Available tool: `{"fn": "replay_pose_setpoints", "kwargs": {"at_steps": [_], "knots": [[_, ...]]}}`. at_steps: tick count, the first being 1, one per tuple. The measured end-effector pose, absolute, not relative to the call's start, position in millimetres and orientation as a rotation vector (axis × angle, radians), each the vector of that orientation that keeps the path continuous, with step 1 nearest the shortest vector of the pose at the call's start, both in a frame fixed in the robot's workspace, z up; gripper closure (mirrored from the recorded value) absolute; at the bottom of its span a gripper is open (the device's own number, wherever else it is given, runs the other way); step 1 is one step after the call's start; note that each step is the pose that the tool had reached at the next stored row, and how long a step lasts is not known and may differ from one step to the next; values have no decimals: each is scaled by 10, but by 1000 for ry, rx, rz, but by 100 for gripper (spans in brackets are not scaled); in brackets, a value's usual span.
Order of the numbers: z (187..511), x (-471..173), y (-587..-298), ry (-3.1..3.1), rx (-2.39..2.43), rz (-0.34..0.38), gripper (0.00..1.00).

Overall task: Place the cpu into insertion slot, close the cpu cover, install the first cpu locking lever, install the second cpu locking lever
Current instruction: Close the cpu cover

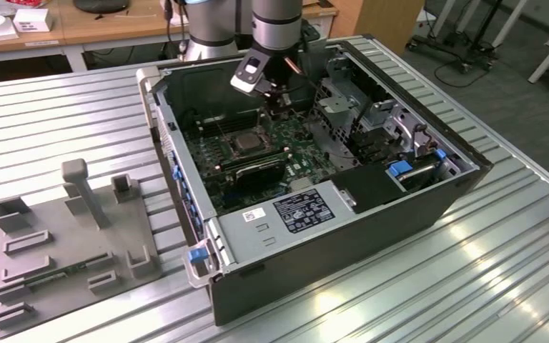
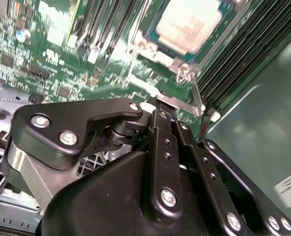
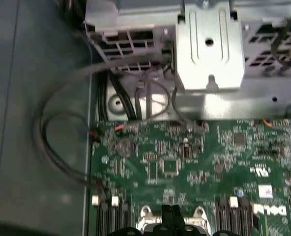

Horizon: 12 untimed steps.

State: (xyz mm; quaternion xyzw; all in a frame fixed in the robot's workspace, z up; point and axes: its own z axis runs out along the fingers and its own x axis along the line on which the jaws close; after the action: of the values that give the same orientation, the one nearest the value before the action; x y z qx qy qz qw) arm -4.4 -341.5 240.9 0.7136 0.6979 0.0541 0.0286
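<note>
An open computer case (image 1: 379, 214) lies on a slatted metal table, its green circuit board (image 1: 284, 153) facing up. The cpu (image 2: 189, 23), a pale silvery square, sits in the insertion slot (image 1: 249, 141). The silvery frame of the cpu cover (image 2: 153, 53) lies around it. A thin metal locking lever (image 2: 196, 96) runs from the slot's corner toward my gripper. My gripper (image 1: 274, 96) hangs inside the case just beyond the slot, close above the board. Its black fingers (image 3: 172, 216) are pressed together, shut, and I see nothing between them.
Long black memory slots (image 2: 111, 24) flank the socket. A metal drive cage (image 3: 209, 49) and loose dark cables (image 3: 62, 123) crowd the case's far end. A grey fixture plate (image 1: 65, 243) with upright blocks lies on the table at the exterior view's left.
</note>
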Motion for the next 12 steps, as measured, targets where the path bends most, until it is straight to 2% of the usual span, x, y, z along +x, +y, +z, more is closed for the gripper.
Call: {"fn": "replay_pose_setpoints", "kwargs": {"at_steps": [12], "knots": [[2400, -186, -3415, 2147, 2195, 180, 89]]}}
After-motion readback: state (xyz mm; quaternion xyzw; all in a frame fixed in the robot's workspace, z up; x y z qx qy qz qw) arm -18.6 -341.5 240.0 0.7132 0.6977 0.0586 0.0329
